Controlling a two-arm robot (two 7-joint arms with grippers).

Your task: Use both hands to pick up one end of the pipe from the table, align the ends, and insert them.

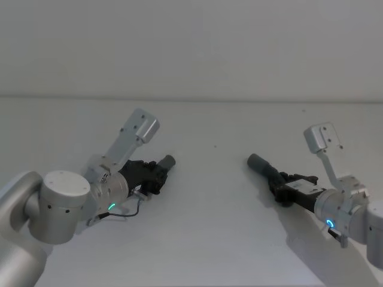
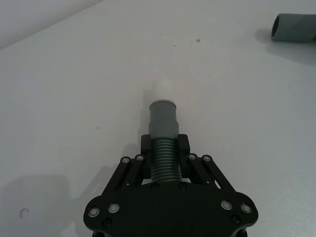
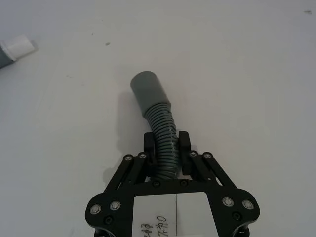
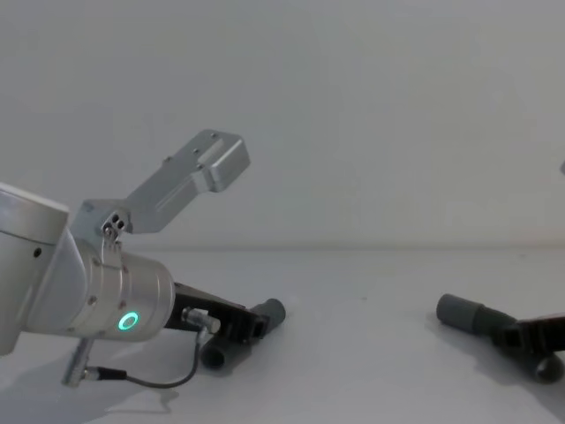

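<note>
Above the off-white table (image 1: 215,227) the two pipe pieces are held apart, their ends pointing toward each other. My left gripper (image 1: 159,171) is shut on the ribbed part of the short piece (image 2: 163,118), whose narrow white tip (image 2: 161,89) sticks out ahead of the fingers. My right gripper (image 1: 277,182) is shut on the ribbed part of the longer piece (image 3: 157,111), with its wider grey collared mouth (image 1: 256,161) pointing left. In the chest view the short piece (image 4: 267,312) and the longer piece (image 4: 466,314) are both low at the table, a wide gap between them.
The table's far edge meets a plain pale wall (image 1: 191,48). A thin cable (image 4: 163,382) loops under my left wrist. Bare surface lies between the two pipe ends.
</note>
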